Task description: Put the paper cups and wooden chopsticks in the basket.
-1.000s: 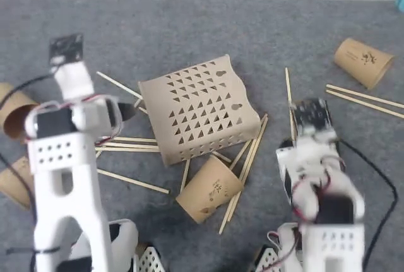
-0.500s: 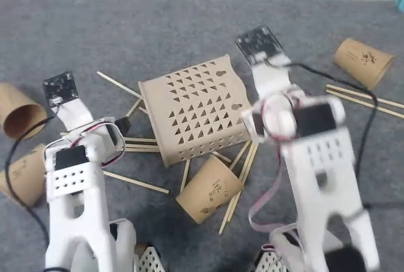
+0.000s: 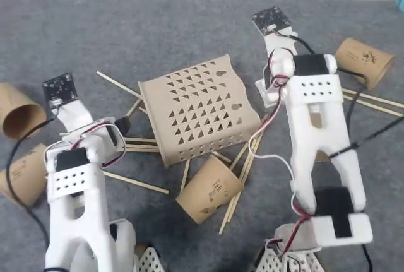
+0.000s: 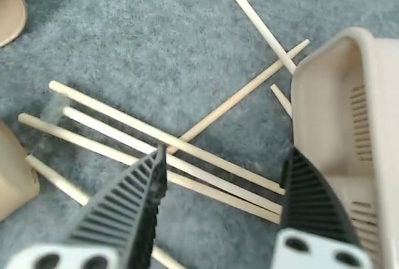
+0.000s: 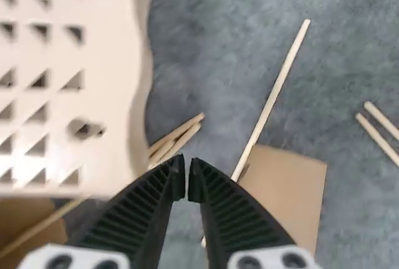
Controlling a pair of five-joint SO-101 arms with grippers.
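Note:
The perforated basket lies tipped on its side mid-table. Paper cups lie at the far left, lower left, in front of the basket and at the far right. Wooden chopsticks are scattered around it. My left gripper hangs open above three parallel chopsticks, beside the basket's rim. My right gripper is shut and empty, by the basket's right side, over a brown cup and a single chopstick.
The right arm stretches over the chopsticks to the right of the basket. Two more chopsticks lie at the far right. The grey carpet behind the basket is bare. A cup's rim sits near the left gripper.
The right arm has swung up from the front and stretched out along the basket's right side. The left arm pulled back a second ago and has since kept still.

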